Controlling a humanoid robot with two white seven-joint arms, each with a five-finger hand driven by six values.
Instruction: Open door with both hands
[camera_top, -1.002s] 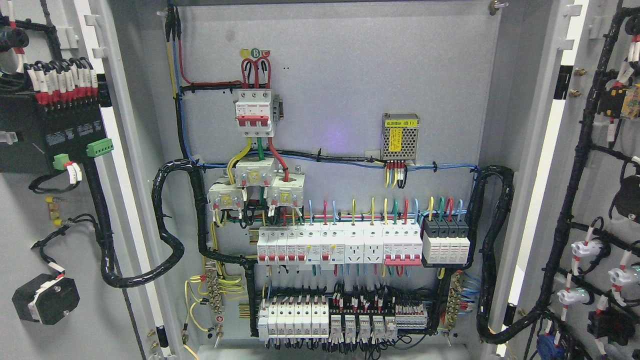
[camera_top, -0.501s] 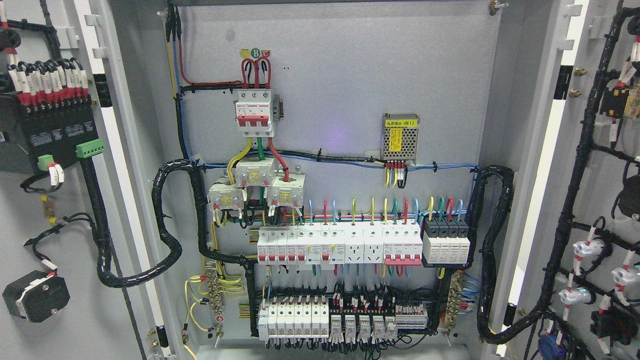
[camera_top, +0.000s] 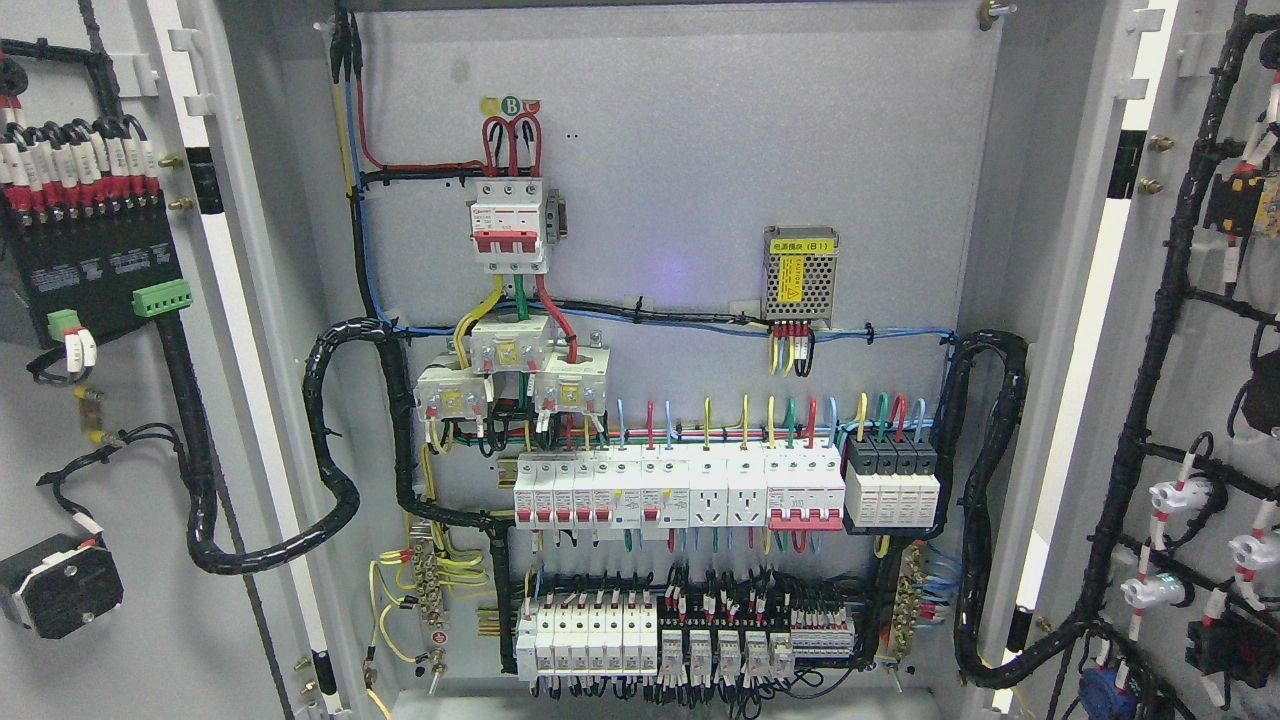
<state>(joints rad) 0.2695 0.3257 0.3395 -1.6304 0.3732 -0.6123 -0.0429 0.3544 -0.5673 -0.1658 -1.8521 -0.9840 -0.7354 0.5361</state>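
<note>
Fingers of both robot hands are out of frame, so their state can't be told; no arm shows at either lower corner. Both cabinet doors stand swung wide. Left door (camera_top: 120, 620) fills the left edge, inner face toward the camera, carrying a black terminal module (camera_top: 90, 265) with a row of white-sleeved red-tipped wires on top, two green plug connectors below it, and a black square device (camera_top: 60, 598) near the bottom left. A black spiral-wrapped harness (camera_top: 330, 480) loops from that door across the hinge side into the cabinet. Right door (camera_top: 1200, 400) fills the right edge, also inner face out, with a black wire loom branching along it to white and black round parts; details there are partly cut by the frame. Between the doors the grey backplate (camera_top: 680, 150) is fully exposed. Upper left of it sits a white three-pole breaker with red toggles (camera_top: 510, 228), red wires arching in from above. Below it are three white current transformers (camera_top: 510, 375). A small mesh-cased power supply with a yellow label (camera_top: 800, 275) sits to the upper right. Across the middle runs a row of white miniature breakers (camera_top: 680, 490) ending in black-topped modules at the right. Bottom row holds more white breakers and small relays (camera_top: 690, 640). Another black wrapped harness (camera_top: 985, 500) loops down the right side of the backplate.
</note>
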